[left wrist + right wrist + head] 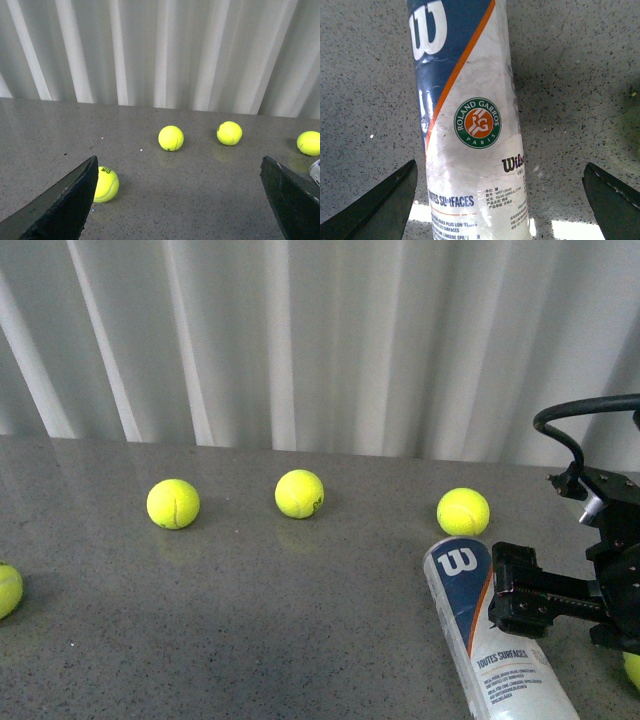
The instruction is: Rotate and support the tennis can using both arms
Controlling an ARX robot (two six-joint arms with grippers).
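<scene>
Fingers of the right gripper spread wide, one each side of the can in the right wrist view, with bench showing in the gap on both sides, so nothing gripped. Front view: that gripper sits low just right of the can, about mid-length; whether it touches, cannot tell. Can lies flat on the grey bench near the front right corner, slightly slanted, W end toward the back edge, other end cut off by the picture. Label faces up: blue field, orange stripe, round green logo, white text part nearest the gripper. Black cable loops above the right arm. Left gripper shows only in its wrist view: both fingers far apart, holding nothing, bench and balls in view between them, a sliver of the can at the picture's side. Balls: left ball, middle ball and right ball in a loose row toward the back edge, well apart from each other; right ball near the can's W end, not touching. Also fourth ball half cut off toward the bench's left side, fifth ball a sliver past the right gripper. White ribbed backdrop runs along the back edge.
</scene>
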